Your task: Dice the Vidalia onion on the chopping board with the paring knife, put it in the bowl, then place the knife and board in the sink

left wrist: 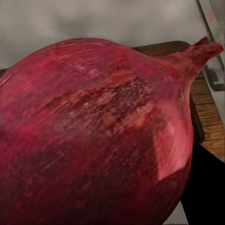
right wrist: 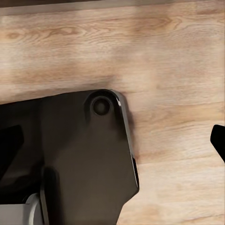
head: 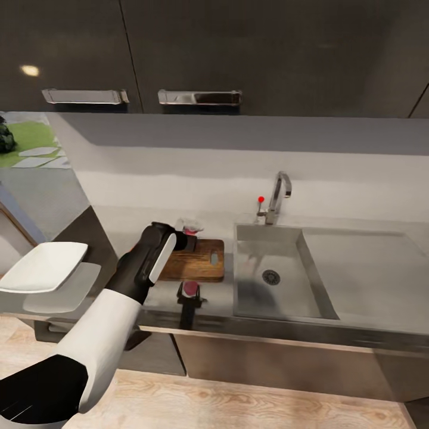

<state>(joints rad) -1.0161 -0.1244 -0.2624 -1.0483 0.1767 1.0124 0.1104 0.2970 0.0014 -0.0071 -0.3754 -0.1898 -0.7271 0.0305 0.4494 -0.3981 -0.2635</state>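
My left gripper (head: 189, 237) is shut on the Vidalia onion (head: 192, 227), just above the far edge of the dark brown chopping board (head: 199, 266). In the left wrist view the pink-red onion (left wrist: 93, 131) looms close, pointed tip up, with the board (left wrist: 208, 110) behind it. A small dark thing with a red patch, the reflection of my left gripper and the onion, shows at the countertop's (head: 158, 296) front edge, near the board. The white squarish bowl (head: 44, 266) is far left. The steel sink (head: 250, 262) lies right of the board. One fingertip (right wrist: 218, 140) of my right gripper hangs over the floor.
The curved faucet (head: 279, 195) with its red dot (head: 261, 199) stands behind the basin, and the flat drainboard (head: 369, 274) stretches right. Dark wall cabinets (head: 196, 53) hang above. The right wrist view shows the wooden floor (right wrist: 164, 56) and my dark base (right wrist: 79, 154).
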